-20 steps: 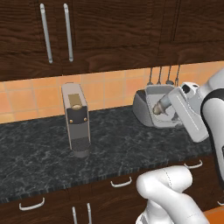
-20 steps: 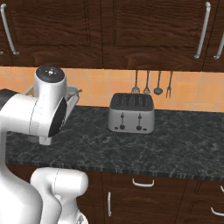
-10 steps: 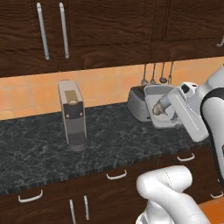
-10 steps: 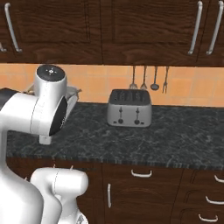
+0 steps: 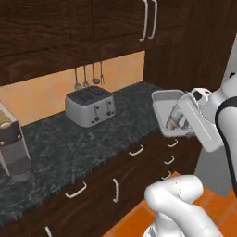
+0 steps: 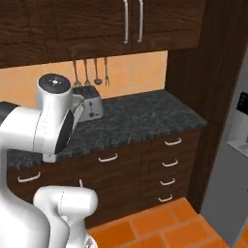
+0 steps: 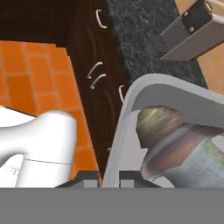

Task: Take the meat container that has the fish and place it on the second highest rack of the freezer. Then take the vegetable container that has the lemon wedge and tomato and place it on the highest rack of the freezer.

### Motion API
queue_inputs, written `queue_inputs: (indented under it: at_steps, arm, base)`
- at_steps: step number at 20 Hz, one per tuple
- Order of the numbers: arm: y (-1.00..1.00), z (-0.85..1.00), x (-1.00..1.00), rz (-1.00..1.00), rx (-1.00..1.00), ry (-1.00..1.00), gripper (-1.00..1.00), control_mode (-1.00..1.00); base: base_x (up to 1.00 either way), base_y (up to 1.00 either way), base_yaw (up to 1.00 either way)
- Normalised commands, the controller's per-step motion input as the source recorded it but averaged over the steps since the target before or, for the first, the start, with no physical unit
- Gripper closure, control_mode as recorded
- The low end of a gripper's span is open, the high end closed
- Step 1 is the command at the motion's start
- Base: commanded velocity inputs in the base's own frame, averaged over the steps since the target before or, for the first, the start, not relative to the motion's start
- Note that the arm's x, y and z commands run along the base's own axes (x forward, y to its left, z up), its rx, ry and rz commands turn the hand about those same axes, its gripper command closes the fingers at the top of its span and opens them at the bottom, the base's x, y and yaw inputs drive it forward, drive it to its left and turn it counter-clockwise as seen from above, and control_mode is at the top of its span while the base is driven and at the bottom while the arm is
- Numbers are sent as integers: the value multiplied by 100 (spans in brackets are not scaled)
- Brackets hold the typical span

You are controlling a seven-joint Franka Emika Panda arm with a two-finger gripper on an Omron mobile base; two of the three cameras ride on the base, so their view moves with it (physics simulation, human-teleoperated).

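- In the hand view our gripper [image 7: 109, 177] has its two dark tips drawn narrow, pinching the near rim of the meat container [image 7: 131, 127], which it carries.
- We see the fish [image 7: 175, 144] lying inside that grey tray, silvery-brown, close behind the pinched rim.
- From the left base view the meat container [image 5: 165, 99] is held up off the dark speckled counter [image 5: 69, 148], past its right end and above the drawer fronts, with the fish [image 5: 174, 120] just showing at the hand.
- On the counter we see a grey toaster [image 5: 90, 106] against the orange wall, with utensils [image 5: 88, 76] hanging above it.
- A grey coffee machine [image 5: 13, 150] stands at the counter's left.
- In the right base view a tall grey appliance, the freezer [image 6: 232, 169], stands at the far right, beyond a dark wooden panel; we cannot tell its shelves from here.
- The floor [image 6: 160, 227] is orange tile.
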Motion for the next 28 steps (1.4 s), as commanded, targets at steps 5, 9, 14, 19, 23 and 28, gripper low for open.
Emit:
queue_inputs:
  at_steps: [5, 9, 14, 19, 23, 28]
  arm:
    - [0, 0, 0, 0, 0, 0, 100, 100]
    - [0, 0, 0, 0, 0, 0, 100, 100]
    - [0, 0, 0, 0, 0, 0, 100, 100]
    - [0, 0, 0, 0, 0, 0, 100, 100]
    - [0, 0, 0, 0, 0, 0, 100, 100]
    - [0, 0, 0, 0, 0, 0, 100, 100]
  base:
    - [0, -12, -86]
    - [0, -29, -84]
    - [0, -44, -80]
    - [0, -44, -79]
    - [29, -39, -67]
    - [94, -45, -33]
